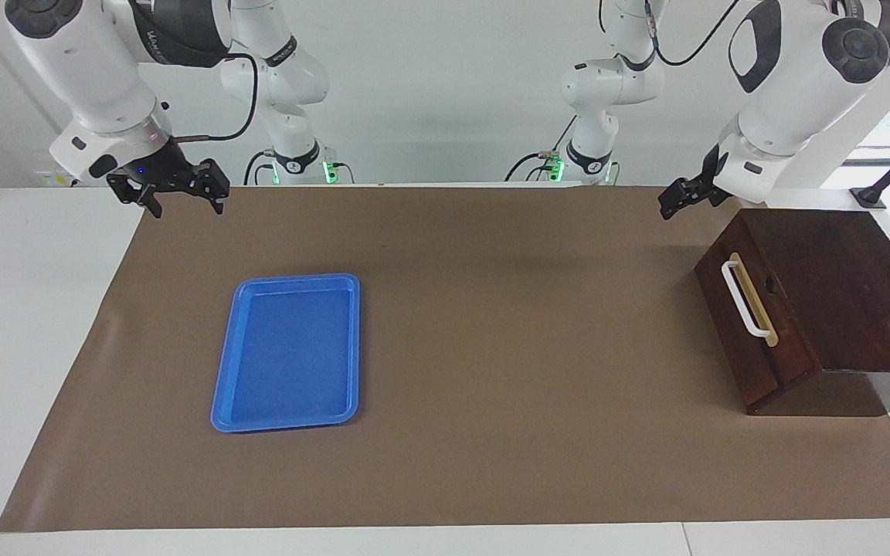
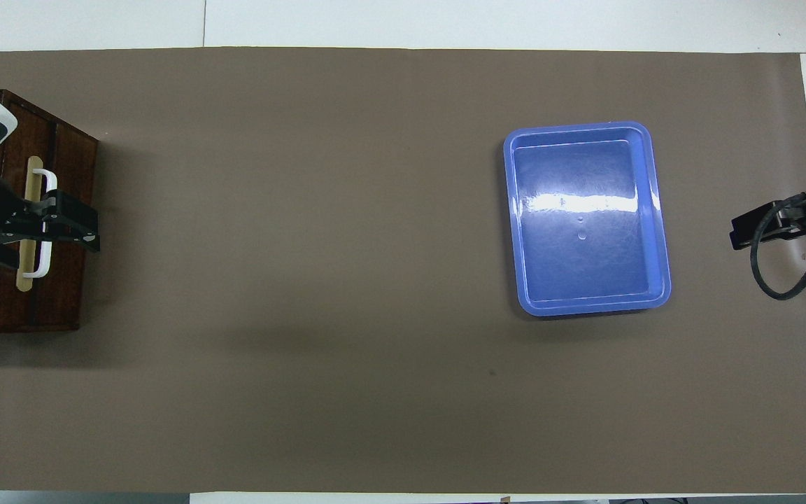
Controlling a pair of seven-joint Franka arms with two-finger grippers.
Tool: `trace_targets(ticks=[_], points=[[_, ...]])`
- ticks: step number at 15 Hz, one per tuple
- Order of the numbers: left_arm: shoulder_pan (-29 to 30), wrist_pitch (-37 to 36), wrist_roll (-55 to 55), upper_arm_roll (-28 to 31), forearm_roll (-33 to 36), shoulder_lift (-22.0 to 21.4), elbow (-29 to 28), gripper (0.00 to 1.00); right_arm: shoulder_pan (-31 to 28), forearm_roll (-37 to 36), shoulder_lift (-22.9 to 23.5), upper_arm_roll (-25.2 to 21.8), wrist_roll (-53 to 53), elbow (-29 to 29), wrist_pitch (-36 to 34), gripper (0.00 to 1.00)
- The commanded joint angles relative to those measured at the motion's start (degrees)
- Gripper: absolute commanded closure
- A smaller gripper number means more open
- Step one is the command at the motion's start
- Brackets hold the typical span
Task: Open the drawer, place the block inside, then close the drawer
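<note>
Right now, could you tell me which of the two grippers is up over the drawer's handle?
The left gripper: in the overhead view it covers the white handle of the shut drawer, though it hangs above it untouching. The right gripper waits past the blue tray.

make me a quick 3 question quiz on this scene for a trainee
1. True or false: the drawer is pulled open.
2. What lies in the blue tray? A) a yellow block B) nothing C) a cup
3. One word: which arm's pincer hangs in the air by the drawer's wooden box, the left pincer or the right pincer?

Key: 1. False, its front sits flush with the box. 2. B, the tray is bare. 3. Left; the right one hangs at the right arm's end of the table.
</note>
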Motion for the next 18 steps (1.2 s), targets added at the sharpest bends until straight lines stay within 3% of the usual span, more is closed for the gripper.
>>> trace_targets(ticks=[1,18], points=[[-0.55,0.93,1.13,0.64,-0.68,-0.93,0.68,0.00,0.10,-0.29,-0.32,-0.02,-0.36,-0.19,0.72,0.00],[-0.54,3.75,3.33,0.55,-0.59,-1.37,0.07,0.00,0.10,-0.11,-0.32,-0.02,-0.45,-0.19,0.63,0.00]])
